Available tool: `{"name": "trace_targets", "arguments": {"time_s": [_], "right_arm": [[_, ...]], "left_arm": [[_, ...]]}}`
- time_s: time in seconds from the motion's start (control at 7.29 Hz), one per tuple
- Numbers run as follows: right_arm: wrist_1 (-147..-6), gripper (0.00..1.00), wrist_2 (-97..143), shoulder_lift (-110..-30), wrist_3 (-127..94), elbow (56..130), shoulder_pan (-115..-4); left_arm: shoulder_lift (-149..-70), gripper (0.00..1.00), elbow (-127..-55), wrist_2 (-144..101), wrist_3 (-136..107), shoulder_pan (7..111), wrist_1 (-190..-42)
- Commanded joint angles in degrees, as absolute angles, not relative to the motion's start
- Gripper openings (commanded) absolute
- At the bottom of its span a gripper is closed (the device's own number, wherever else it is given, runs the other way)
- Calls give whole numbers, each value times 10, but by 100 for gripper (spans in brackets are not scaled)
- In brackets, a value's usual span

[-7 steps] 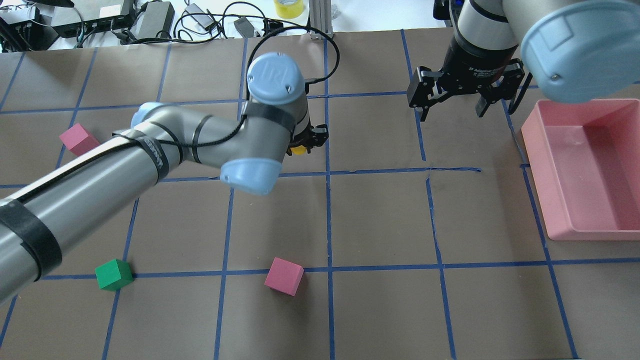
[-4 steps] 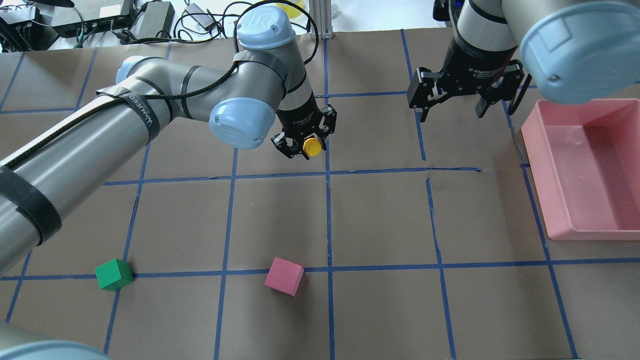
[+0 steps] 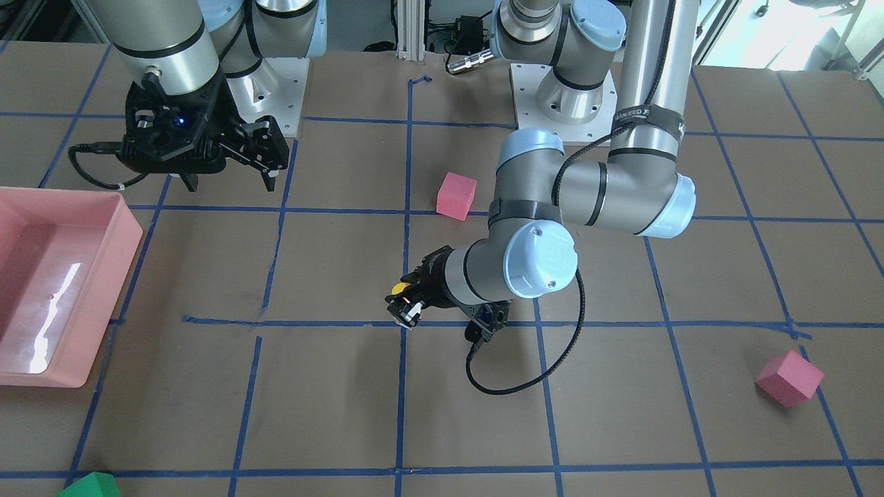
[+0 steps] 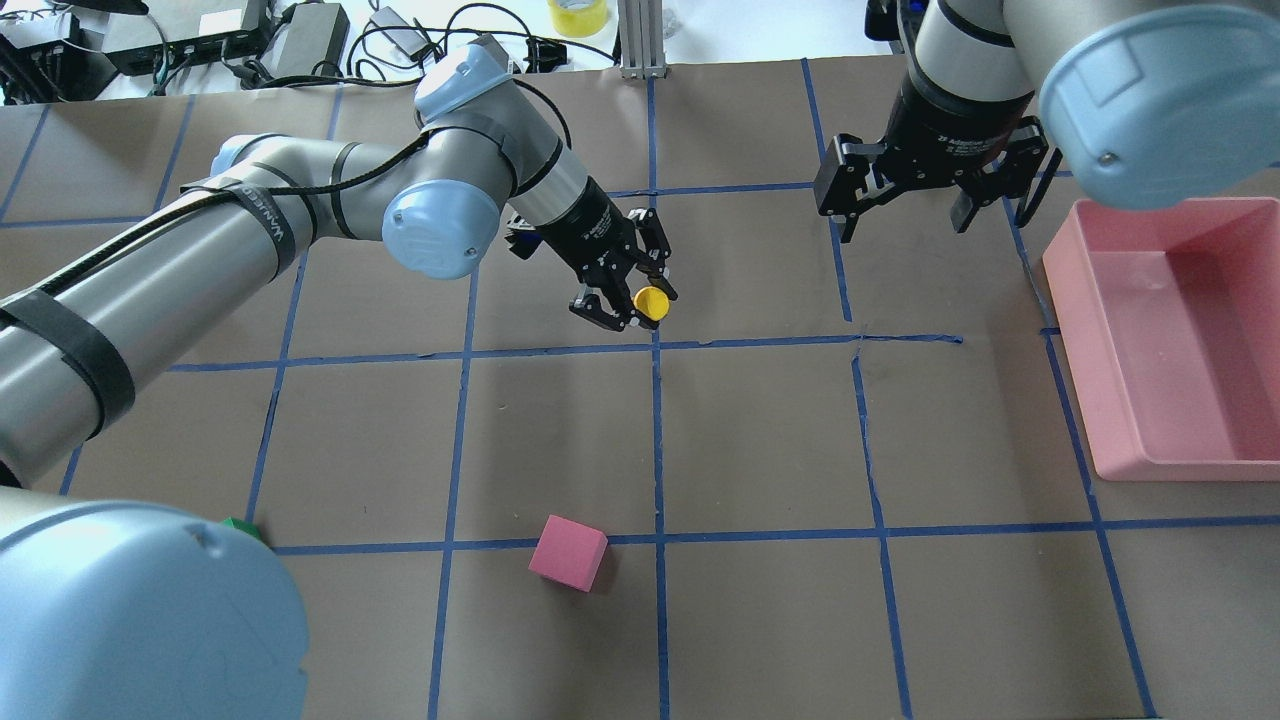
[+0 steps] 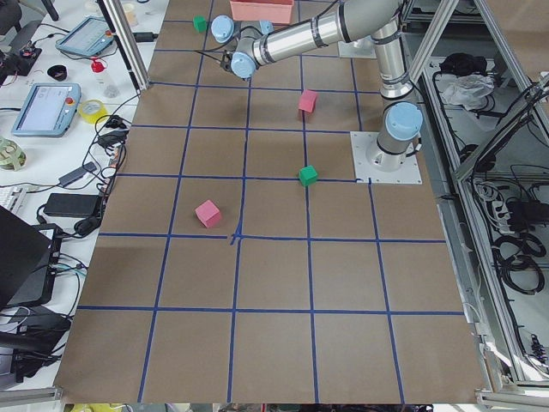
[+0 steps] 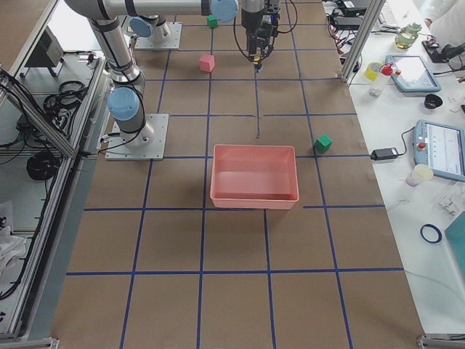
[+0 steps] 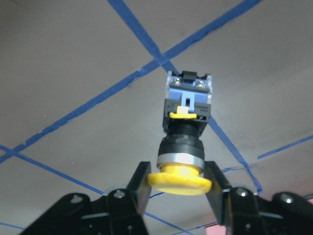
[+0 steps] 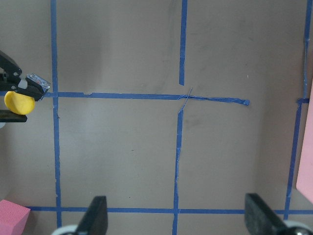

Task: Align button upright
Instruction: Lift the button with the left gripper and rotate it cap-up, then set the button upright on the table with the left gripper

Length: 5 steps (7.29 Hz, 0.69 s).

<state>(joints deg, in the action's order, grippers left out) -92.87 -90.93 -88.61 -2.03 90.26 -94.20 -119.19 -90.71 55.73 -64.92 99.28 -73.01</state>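
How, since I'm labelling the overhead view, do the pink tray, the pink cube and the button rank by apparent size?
1. The pink tray, by far the largest.
2. The pink cube.
3. The button, smallest; only its yellow cap shows clearly, held in the left gripper.

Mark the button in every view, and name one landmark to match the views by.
Front-facing: button, just left of centre.
Overhead: button, upper middle.
Exterior left: too small to make out.
Exterior right: too small to make out.
Left wrist: button, centre.
Right wrist: button, left edge.
Landmark: the tape crossing right beside it.
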Motion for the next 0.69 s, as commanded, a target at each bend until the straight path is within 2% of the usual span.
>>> {"name": "trace_targets", "arguments": {"time_s": [0.0,0.41,0.55], "right_arm": [[-929,100,-909,-886,-19,903,-942],[-929,100,-909,-886,-19,903,-942],[-929,100,-909,-886,-19,903,-942]], "left_arm": [[-1213,0,-919,498,-654,979,-746],[-1227,0,-918,493,-650,979,-718],[-1230,79,-918,494,-649,979,-716]]}}
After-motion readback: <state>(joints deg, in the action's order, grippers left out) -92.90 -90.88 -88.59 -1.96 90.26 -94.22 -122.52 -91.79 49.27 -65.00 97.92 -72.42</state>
